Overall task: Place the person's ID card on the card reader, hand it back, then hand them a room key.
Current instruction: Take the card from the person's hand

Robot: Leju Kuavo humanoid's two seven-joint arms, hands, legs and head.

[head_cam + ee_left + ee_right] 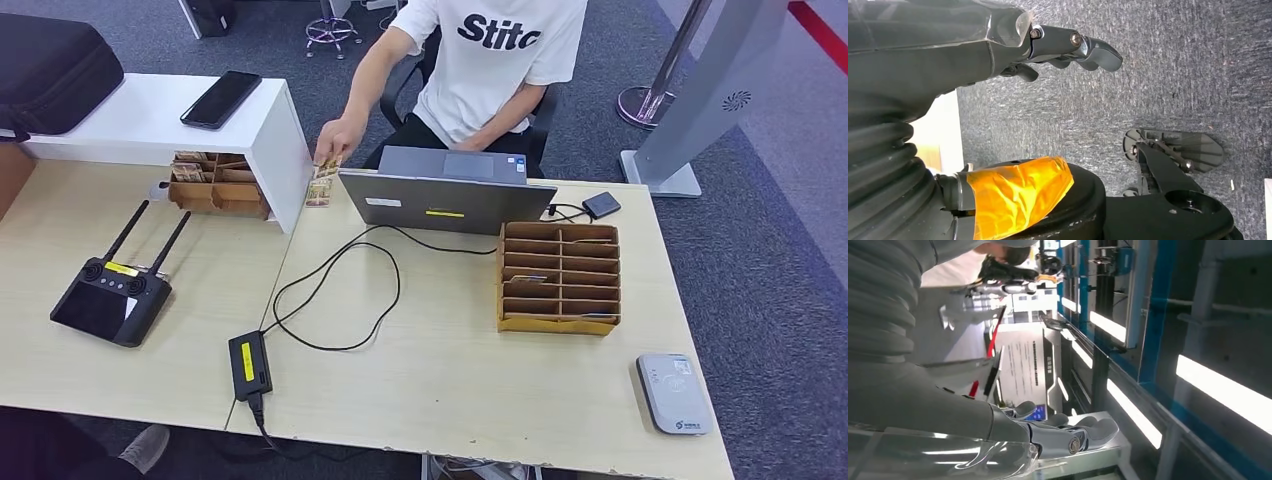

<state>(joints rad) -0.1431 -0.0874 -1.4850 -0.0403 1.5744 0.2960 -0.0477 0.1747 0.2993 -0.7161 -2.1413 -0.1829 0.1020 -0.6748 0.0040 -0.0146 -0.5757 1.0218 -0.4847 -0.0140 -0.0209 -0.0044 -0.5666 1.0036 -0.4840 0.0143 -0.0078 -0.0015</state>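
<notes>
A light wooden desk [450,380] is seen from above, with a person in a white T-shirt [495,60] seated on its far side behind an open grey laptop [447,192]. The laptop is taken as the landmark for everything below.

Just beside the laptop's left edge, the person's hand [338,140] is stretched out over the desk, and the ID card [323,184] is pinched in it. The card is held tilted at the fingertips, with a separate card lying on the desk top beside it; whether the held card touches the desk cannot be told. The printing on the card is too small to be read.

The card reader [672,392], a flat white pad, lies well apart from the laptop, at the near right corner of the desk. Between it and the laptop stands a brown slotted card rack [558,277], with what may be cards in some slots. A black cable [340,290] is looped from the laptop toward a black power brick [249,364] at the near edge.

In the left wrist view, the left hand [1068,47] is seen over grey carpet, its fingers loosely extended with nothing held. In the right wrist view, the right hand [1073,432] is likewise seen with fingers stretched out and apart, holding nothing, against a background of lit panels. How far either hand is from the ID card cannot be told.
</notes>
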